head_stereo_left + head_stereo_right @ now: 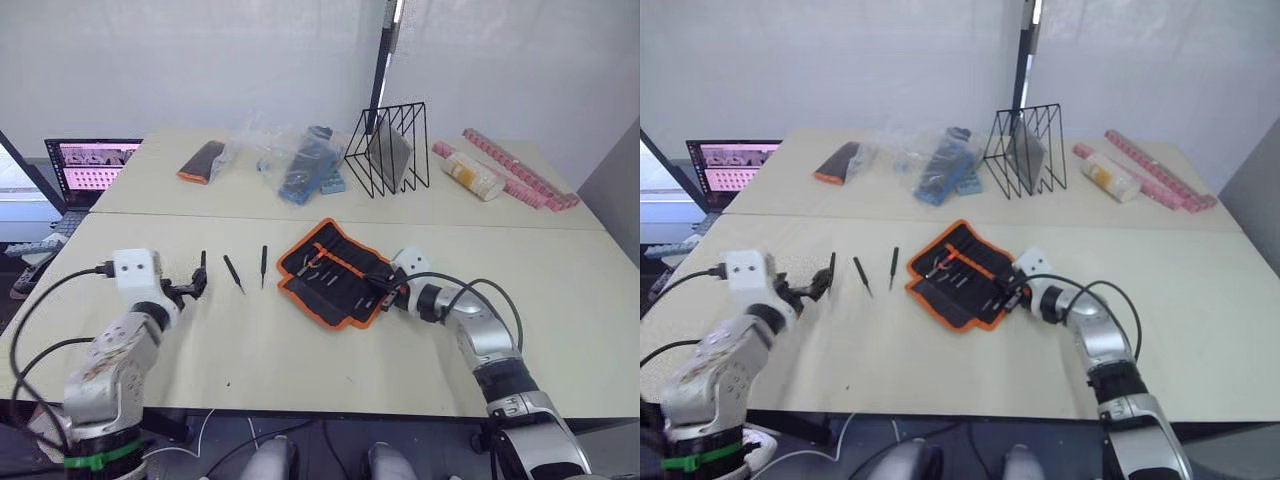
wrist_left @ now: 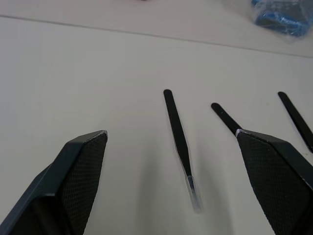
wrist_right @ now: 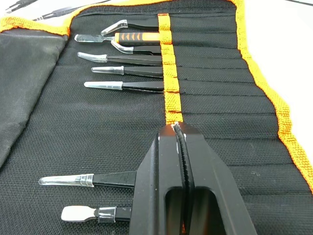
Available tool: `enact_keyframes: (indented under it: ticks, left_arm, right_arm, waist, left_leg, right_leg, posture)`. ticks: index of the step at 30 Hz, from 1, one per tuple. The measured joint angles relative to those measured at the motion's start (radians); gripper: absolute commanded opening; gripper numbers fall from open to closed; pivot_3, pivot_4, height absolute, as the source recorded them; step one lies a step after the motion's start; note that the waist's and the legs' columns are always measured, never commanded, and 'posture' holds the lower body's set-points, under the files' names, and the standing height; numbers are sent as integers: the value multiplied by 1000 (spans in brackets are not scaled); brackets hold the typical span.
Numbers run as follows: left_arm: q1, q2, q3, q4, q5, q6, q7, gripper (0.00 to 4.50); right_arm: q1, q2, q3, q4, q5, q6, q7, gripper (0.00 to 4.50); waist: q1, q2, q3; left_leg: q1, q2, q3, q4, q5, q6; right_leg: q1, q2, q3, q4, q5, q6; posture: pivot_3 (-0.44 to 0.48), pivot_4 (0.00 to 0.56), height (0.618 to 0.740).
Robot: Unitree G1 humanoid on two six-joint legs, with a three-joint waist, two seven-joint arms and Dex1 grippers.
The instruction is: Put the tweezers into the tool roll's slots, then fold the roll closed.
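on the table: left gripper lining up on the first loose tweezer

left gripper is spread wide, straddling one tweezer that lies flat on the table, tip toward the wrist, long axis running away from the robot. two more tweezers lie just beside it. best to close across the shaft mid-length, not on the tip. roll is open near centre, slots partly filled. right gripper is pinched closed, resting on the roll.

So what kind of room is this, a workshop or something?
Probably a lab or test room set up as a workbench: plain pale tables against bare white walls, a laptop running at the side, and an open tool roll with loose tweezers laid out.
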Motion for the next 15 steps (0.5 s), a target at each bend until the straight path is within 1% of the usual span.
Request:
enact_keyframes:
  ticks: [4, 9, 10, 11, 13, 14, 15]
  left_arm:
    - [-58, -33, -42, 115, 49, -45, 31, 4487]
    - [-123, -59, -77, 264, 102, -174, 25, 4487]
    - [-129, -63, -79, 279, 108, -189, 25, 3939]
    - [-130, -63, -78, 290, 109, -202, 24, 3694]
    - [-125, -65, -76, 293, 110, -210, 19, 3075]
    - [-119, -66, -76, 288, 110, -211, 16, 2688]
    - [-111, -68, -76, 278, 110, -211, 14, 2421]
  right_arm:
    - [0, -1, 0, 0, -1, 1, -7, 0]
    - [-2, -1, 0, 7, -6, 1, -13, 0]
    - [-3, -1, 1, 7, -7, 1, -13, 0]
    - [-3, -2, 0, 7, -7, 1, -13, 0]
    - [-3, -4, 0, 7, -7, 1, -11, 0]
    - [-3, -4, 0, 7, -8, 1, -10, 0]
    - [-3, -5, 0, 6, -8, 1, -8, 0]
  waist:
    - [1, 0, 0]
    - [7, 2, -1]
    - [7, 2, -1]
    - [6, 3, -2]
    - [7, 3, -2]
    - [7, 3, -2]
    - [6, 3, -2]
  left_leg:
    - [0, 0, 0, 0, 0, -1]
    - [1, 0, 0, 1, 1, -2]
    - [1, 0, 0, 1, 1, -2]
    - [1, 0, 0, 1, 1, -2]
    - [1, 0, 0, 1, 1, -2]
    - [1, -1, 0, 1, 1, -1]
    - [1, -1, 0, 1, 0, -1]
  right_leg:
    - [0, 0, 0, 0, 0, 0]
    - [1, -1, -1, 0, 0, 0]
    - [1, -1, -1, 0, 0, 0]
    - [1, -1, -1, 0, 0, 0]
    - [1, -1, 0, 0, 0, 0]
    - [1, -1, 0, 0, 0, 0]
    - [1, -2, 0, 0, 0, 0]
  posture:
    - [0, 150, 687]
    - [0, 150, 687]
    - [0, 150, 687]
    - [0, 150, 687]
    - [0, 150, 687]
    - [0, 150, 687]
    - [0, 150, 687]
